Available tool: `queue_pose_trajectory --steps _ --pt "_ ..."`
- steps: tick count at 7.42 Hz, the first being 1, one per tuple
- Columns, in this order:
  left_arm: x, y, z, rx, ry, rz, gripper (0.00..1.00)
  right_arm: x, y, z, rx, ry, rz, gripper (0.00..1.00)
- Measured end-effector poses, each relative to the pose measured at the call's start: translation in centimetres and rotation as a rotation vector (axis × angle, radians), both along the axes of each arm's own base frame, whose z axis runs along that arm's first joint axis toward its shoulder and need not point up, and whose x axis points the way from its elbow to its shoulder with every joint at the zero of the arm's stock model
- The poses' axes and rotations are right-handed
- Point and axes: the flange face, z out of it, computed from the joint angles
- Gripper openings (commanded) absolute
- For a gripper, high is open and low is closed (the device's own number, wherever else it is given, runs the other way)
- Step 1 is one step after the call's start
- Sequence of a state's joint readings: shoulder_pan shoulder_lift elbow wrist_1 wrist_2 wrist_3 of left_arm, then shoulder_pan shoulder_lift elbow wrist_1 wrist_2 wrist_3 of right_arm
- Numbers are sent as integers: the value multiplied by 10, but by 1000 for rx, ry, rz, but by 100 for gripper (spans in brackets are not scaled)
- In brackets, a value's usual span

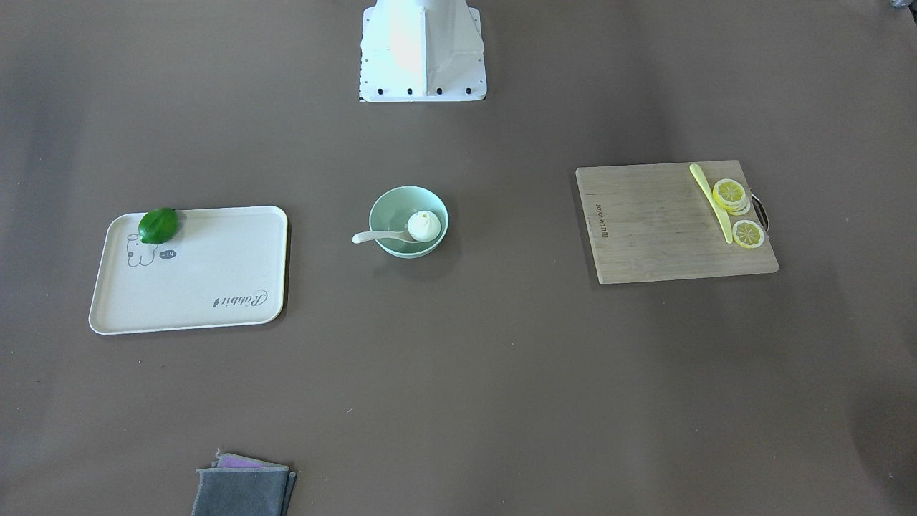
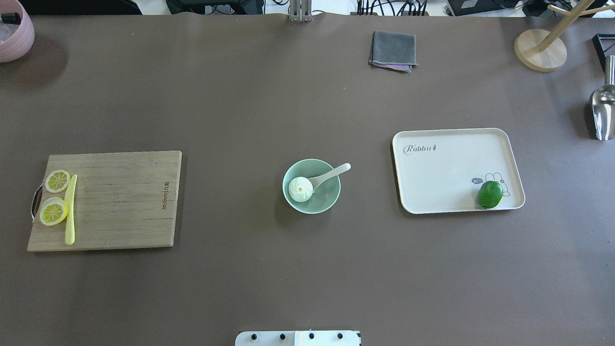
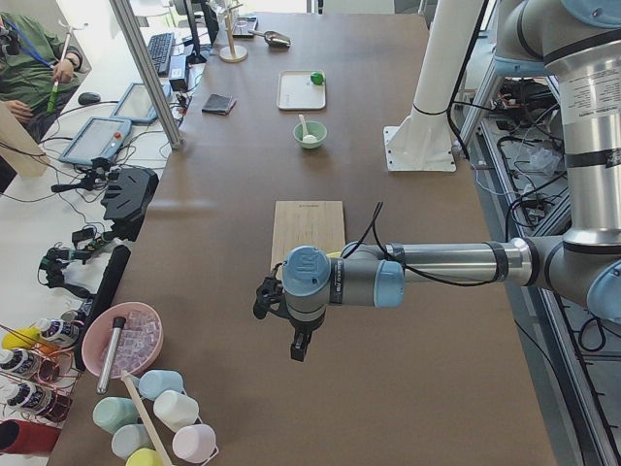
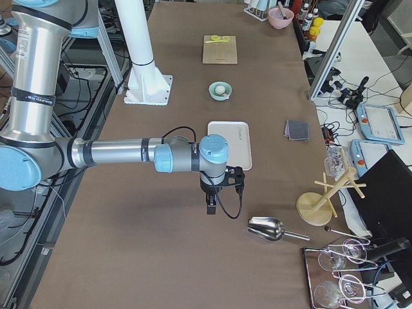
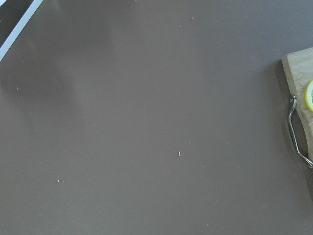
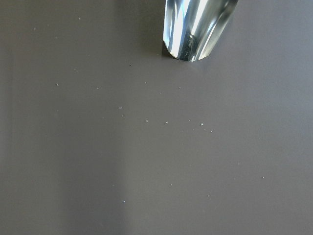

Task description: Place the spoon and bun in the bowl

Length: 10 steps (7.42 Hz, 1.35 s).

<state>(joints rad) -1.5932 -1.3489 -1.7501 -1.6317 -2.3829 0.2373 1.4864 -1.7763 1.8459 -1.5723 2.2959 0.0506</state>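
Note:
The pale mint-green bowl (image 1: 397,204) stands at the table's middle, also in the overhead view (image 2: 324,197). The white bun (image 1: 423,225) (image 2: 301,189) sits inside it. The cream-white spoon (image 1: 372,236) (image 2: 334,173) lies with its scoop in the bowl beside the bun and its handle over the rim. My left gripper (image 3: 299,349) shows only in the exterior left view, hanging over bare table near the cutting board's end. My right gripper (image 4: 210,207) shows in the exterior right view, near a metal scoop. I cannot tell whether either is open or shut.
A wooden cutting board (image 2: 120,202) holds lemon slices (image 2: 54,211) and a yellow knife (image 2: 70,209). A cream tray (image 2: 447,168) holds a green lime (image 2: 490,194). A grey cloth (image 2: 393,50), a metal scoop (image 2: 603,110) and a wooden stand (image 2: 540,50) lie along the far side.

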Motion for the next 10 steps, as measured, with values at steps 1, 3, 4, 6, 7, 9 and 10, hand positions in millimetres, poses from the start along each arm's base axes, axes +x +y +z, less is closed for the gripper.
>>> queue_pose_trajectory --steps 1,3,4,6,7,9,10 --pt "0 1 0 0 0 0 98 0 0 -1 1 -2 0 100" --pt "0 3 -1 2 1 0 98 0 -1 -1 2 -3 0 100" --pt "0 3 -2 4 1 0 98 0 -1 -1 2 -4 0 100" --pt "0 3 -4 7 1 0 98 -1 -1 -1 1 -6 -1 100" --pt "0 3 -4 8 1 0 98 -1 -1 -1 0 -9 -2 100" --pt "0 3 -4 8 1 1 98 -2 -2 -2 3 -15 -3 100" --pt "0 3 -4 9 1 2 98 -3 -3 -3 5 -24 -6 100"
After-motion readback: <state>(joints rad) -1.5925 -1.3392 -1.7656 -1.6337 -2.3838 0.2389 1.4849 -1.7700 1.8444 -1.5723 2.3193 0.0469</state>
